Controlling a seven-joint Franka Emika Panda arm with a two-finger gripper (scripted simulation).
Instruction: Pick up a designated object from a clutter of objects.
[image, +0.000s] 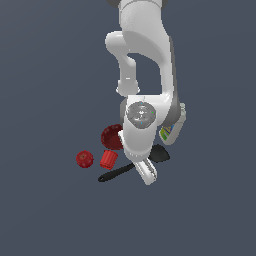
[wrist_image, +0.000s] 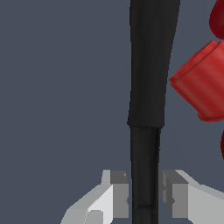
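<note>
The black spatula (image: 118, 172) lies flat, its handle pointing to the exterior view's left and its blade (image: 160, 153) to the right. My gripper (image: 147, 176) is down at the handle's middle. In the wrist view the spatula's handle (wrist_image: 151, 65) runs between my two fingers (wrist_image: 119, 193), which press close on either side; the gripper (wrist_image: 144, 194) is shut on the handle. The red cup (image: 108, 159) lies just beside the handle and also shows in the wrist view (wrist_image: 203, 83). The arm hides part of the spatula.
A dark red ribbed bowl (image: 112, 136) sits behind the cup. A red tomato-like ball (image: 84, 159) is at the exterior view's left. A white labelled bottle (image: 168, 131) stands behind the arm's wrist. All rest on a plain grey-blue floor.
</note>
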